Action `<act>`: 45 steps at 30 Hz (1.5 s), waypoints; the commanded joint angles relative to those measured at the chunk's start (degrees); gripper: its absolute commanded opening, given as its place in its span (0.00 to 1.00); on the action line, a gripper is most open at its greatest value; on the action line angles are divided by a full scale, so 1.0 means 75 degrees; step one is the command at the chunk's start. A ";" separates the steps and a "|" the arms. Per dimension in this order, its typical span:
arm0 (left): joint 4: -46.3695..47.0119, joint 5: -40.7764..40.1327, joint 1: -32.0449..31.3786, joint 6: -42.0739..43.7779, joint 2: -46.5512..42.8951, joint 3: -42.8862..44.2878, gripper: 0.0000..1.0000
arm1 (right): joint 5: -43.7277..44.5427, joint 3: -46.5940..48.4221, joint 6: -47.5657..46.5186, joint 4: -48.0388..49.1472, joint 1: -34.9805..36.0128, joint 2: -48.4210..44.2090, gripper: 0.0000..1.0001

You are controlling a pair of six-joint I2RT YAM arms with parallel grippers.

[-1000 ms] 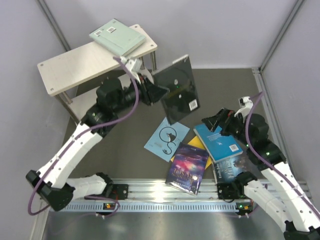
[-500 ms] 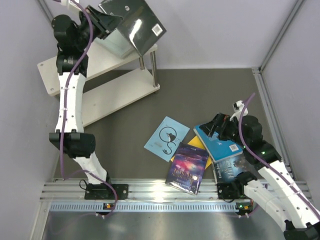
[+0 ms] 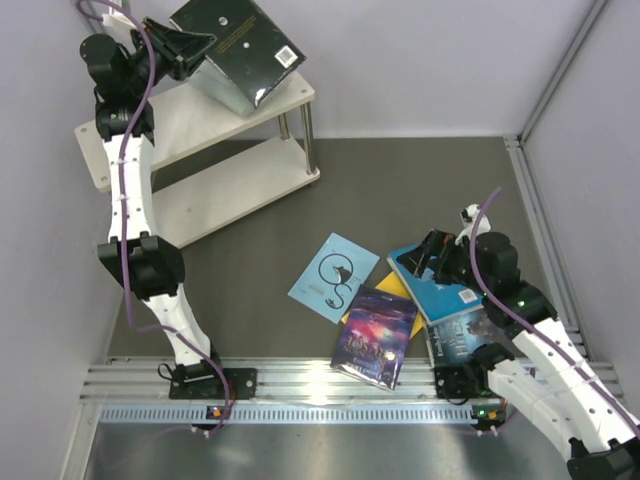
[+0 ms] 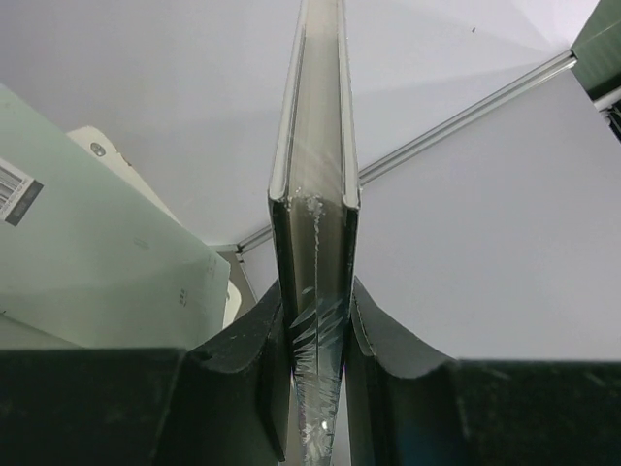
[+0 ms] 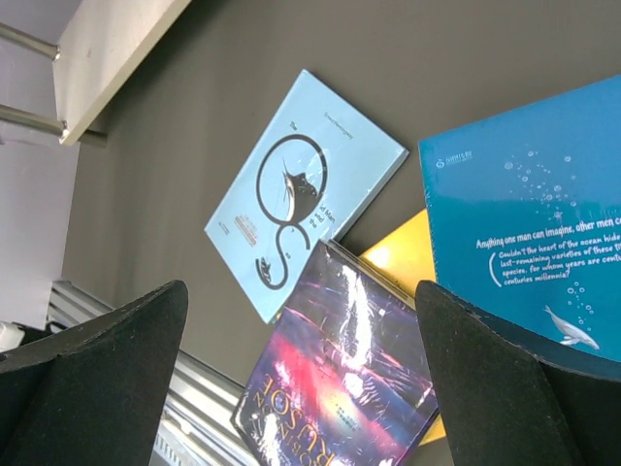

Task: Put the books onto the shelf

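Left gripper (image 4: 315, 320): jaws clamped on one edge of the dark green book (image 3: 235, 45), which is held tilted above the top board of the shelf (image 3: 180, 115) and not yet set down, next to the grey-green book (image 4: 87, 252) already lying there; arm stretched tall and far back. Right gripper (image 5: 301, 291): jaws wide apart, holding nothing, arm folded low over the table (image 3: 430, 190). Judged outstanding: light blue book (image 3: 333, 275), purple book (image 3: 375, 335), yellow book (image 3: 397, 287), bright blue book (image 3: 440, 290), dark blue book (image 3: 462, 335); so one shelved, one in transit, five unshelved.

dark mat (image 3: 430, 180): shelf (image 3: 225, 195) upper left; light blue book (image 3: 333, 277), purple book (image 3: 377, 335), yellow book (image 3: 397, 288), bright blue book (image 3: 440, 290) clustered lower centre.
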 commanded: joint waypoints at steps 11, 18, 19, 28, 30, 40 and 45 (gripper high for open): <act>-0.0540 -0.0307 0.0050 0.1138 0.0116 0.0323 0.00 | -0.0044 -0.0201 -0.0157 0.0359 -0.0141 0.0072 1.00; -0.1022 -0.0635 0.0050 0.1725 0.0233 0.0299 0.00 | -0.0056 -0.0271 -0.0193 0.0394 -0.0153 0.0212 0.99; -0.1127 -0.0671 0.0038 0.1772 0.0245 0.0299 0.00 | -0.0056 -0.0294 -0.0193 0.0417 -0.0164 0.0212 0.99; -0.0367 -0.0753 0.0202 0.1023 0.0186 -0.0029 0.00 | -0.0126 -0.0365 -0.0204 0.0534 -0.0176 0.0388 0.99; -0.0191 -0.0753 0.0202 0.0836 0.0139 -0.0029 0.00 | -0.0149 -0.0423 -0.0204 0.0616 -0.0176 0.0446 0.99; 0.0080 -0.0765 0.0483 0.0319 0.0186 -0.0029 0.00 | -0.0360 -0.0681 -0.0111 0.0886 -0.0176 0.0599 0.99; -0.0213 -0.0846 0.0519 0.0564 0.0280 0.0053 0.00 | -0.0384 -0.0728 -0.0122 0.0980 -0.0199 0.0716 0.99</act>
